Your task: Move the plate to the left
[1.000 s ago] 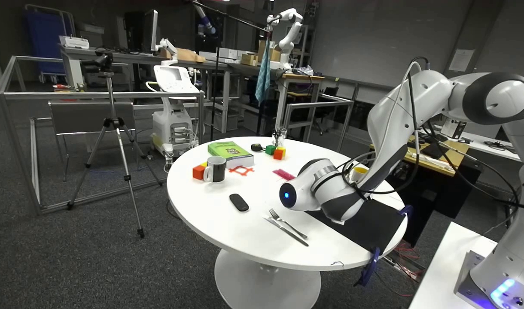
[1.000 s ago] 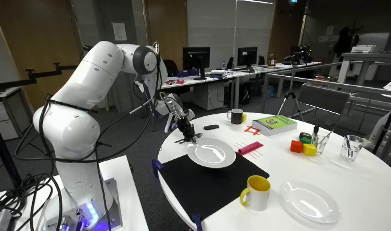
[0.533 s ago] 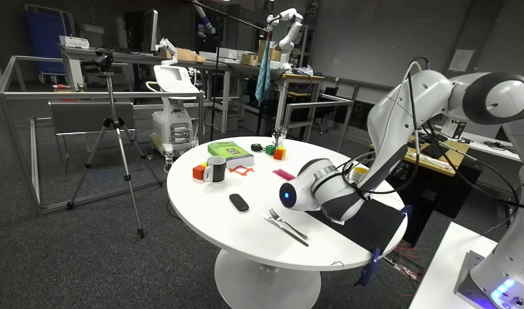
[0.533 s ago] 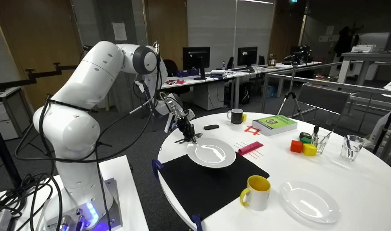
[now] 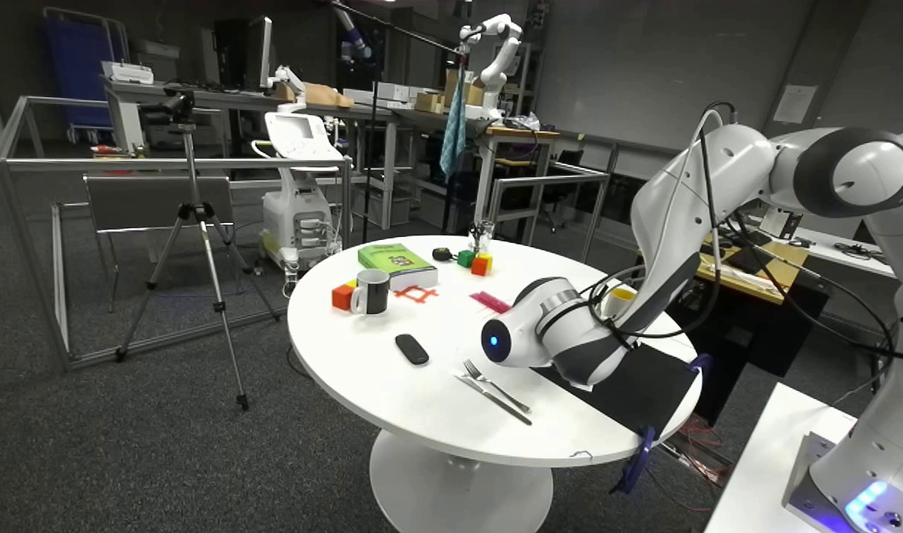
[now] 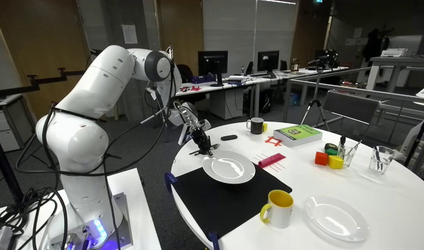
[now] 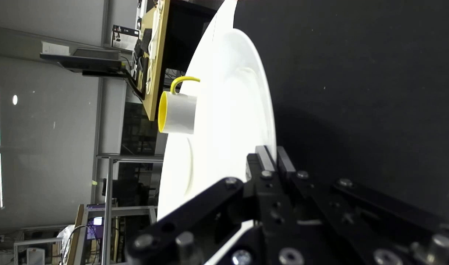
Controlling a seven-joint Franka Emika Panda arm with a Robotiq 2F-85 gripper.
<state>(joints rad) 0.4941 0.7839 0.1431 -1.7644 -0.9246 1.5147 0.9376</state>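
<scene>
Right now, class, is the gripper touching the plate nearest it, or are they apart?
Touching. The wrist view shows it: the gripper has its jaws shut on the rim of the plate, one on either side.

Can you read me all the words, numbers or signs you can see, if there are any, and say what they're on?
None is clear enough to read.
Green book: dark marks like lettering on the cover, too blurred.
White paper sheet at the back: any print is too small.
What looks like a glowing green sign: cut off by the picture's top edge.
</scene>
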